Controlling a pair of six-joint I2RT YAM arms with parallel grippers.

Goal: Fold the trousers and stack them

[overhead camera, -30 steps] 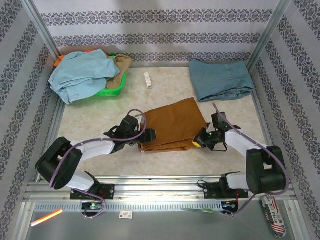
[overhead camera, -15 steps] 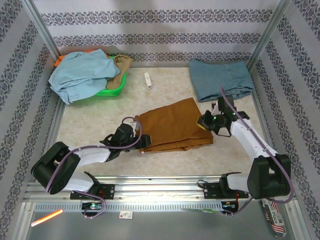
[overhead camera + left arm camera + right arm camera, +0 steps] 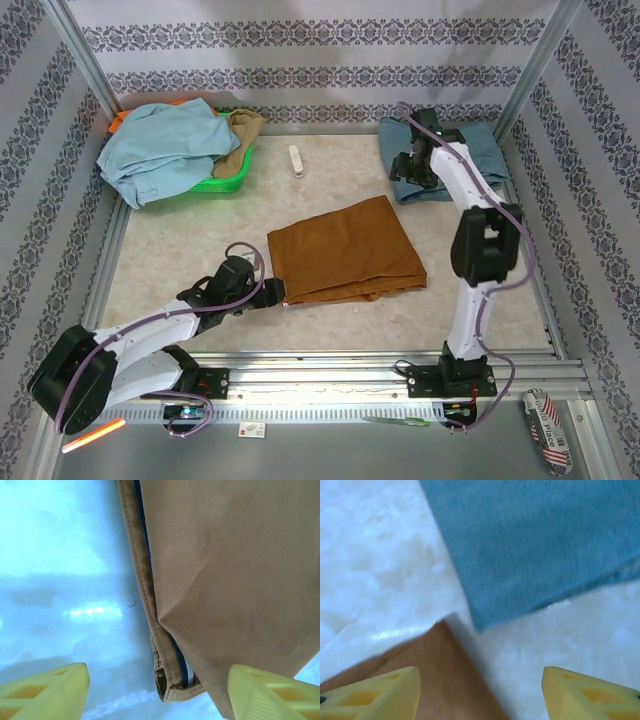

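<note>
Trousers: rust-brown trousers [image 3: 345,250] folded into a flat, slightly skewed rectangle at the centre of the top view, lying on the pale table [image 3: 170,245].
Left gripper: the left gripper [image 3: 272,292] sits low at the lower-left corner of the fold. In its wrist view its 2 yellow fingertips [image 3: 45,692] stand wide apart at the bottom corners, clasping nothing.
Trousers edge: in the left wrist view the cloth [image 3: 235,575] covers the right half. A stitched band with a striped lining [image 3: 175,667] runs down the middle and ends between the fingertips.
Right gripper: the right gripper [image 3: 405,168] hangs over the near-left corner of the faded blue denim piece [image 3: 450,155] in the upper right. Its fingertips [image 3: 592,695] are spread wide with nothing between them.
Right wrist view: denim [image 3: 540,545] across the top right, a brown trousers corner [image 3: 440,680] at lower left, the 2 apart.
Basket: green basket [image 3: 225,180] in the upper left, heaped with a pale light-blue garment [image 3: 160,150].
Small white item: a small white item [image 3: 295,160] lies at upper centre, possibly a marker; too small to tell.
</note>
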